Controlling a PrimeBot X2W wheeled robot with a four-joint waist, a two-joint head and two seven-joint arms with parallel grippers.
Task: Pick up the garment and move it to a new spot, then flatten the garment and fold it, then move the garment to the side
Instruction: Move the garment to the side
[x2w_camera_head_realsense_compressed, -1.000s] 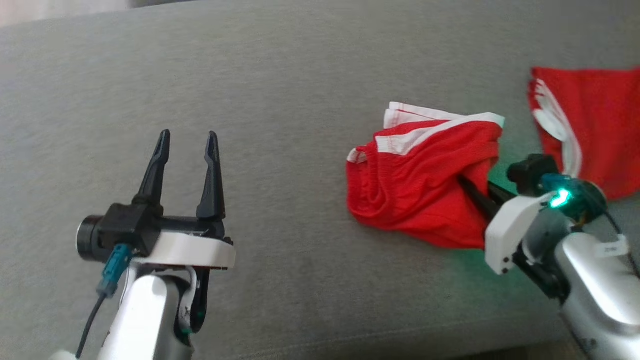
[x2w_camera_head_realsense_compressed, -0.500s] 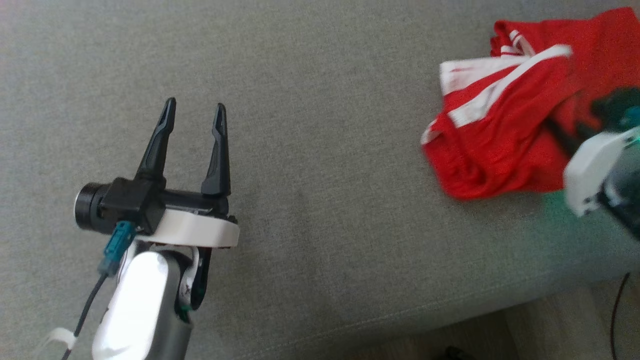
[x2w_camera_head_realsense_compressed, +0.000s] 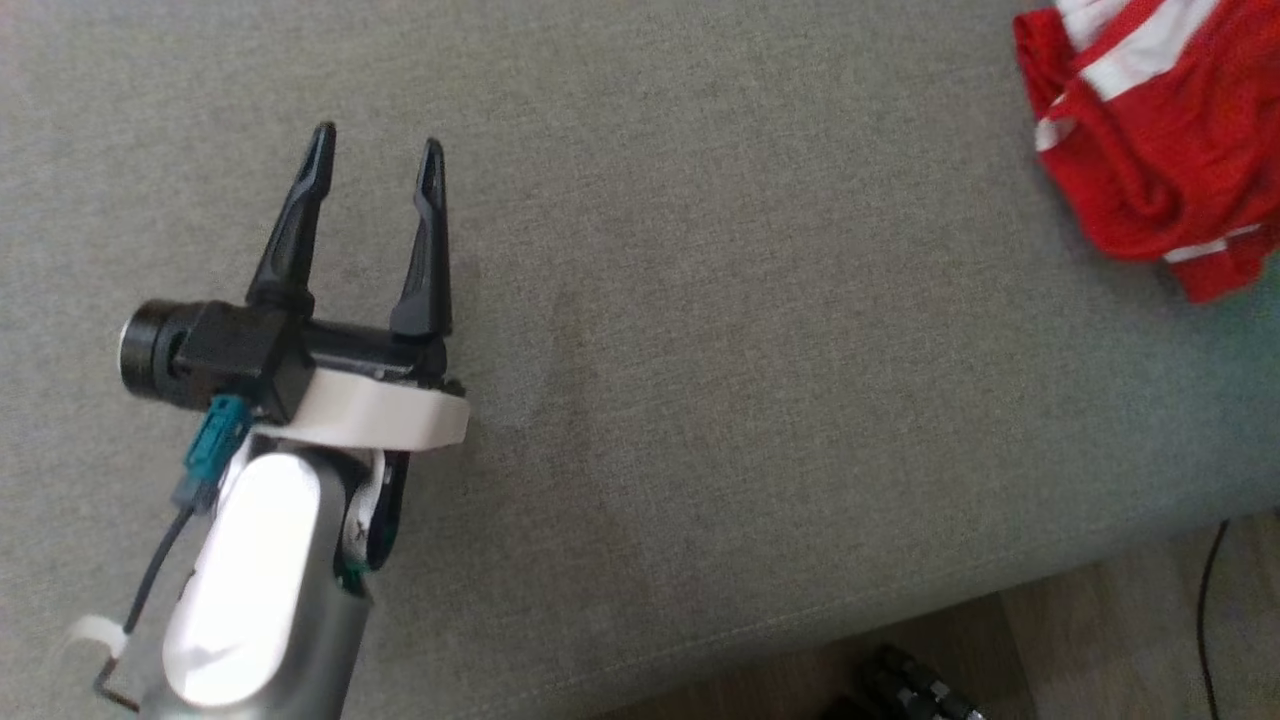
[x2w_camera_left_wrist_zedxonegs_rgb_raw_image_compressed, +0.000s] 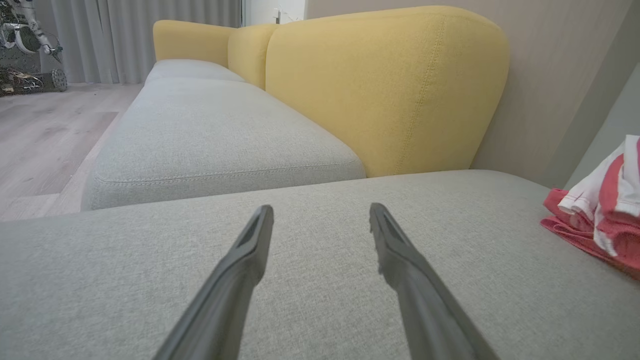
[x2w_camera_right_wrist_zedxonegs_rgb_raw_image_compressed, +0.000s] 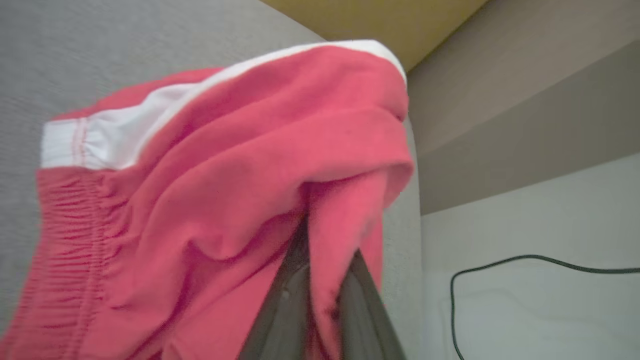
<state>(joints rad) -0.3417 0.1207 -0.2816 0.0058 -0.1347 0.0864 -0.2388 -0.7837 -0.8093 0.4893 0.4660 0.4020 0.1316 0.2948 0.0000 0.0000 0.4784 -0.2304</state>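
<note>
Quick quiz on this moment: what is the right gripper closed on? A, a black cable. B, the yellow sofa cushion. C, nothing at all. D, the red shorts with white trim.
D: in the right wrist view the right gripper has its two dark fingers pinched together on a fold of the red shorts.

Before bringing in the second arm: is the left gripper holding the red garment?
No, the left gripper stands open over the bare grey cushion, the red garment apart at that view's right edge.
</note>
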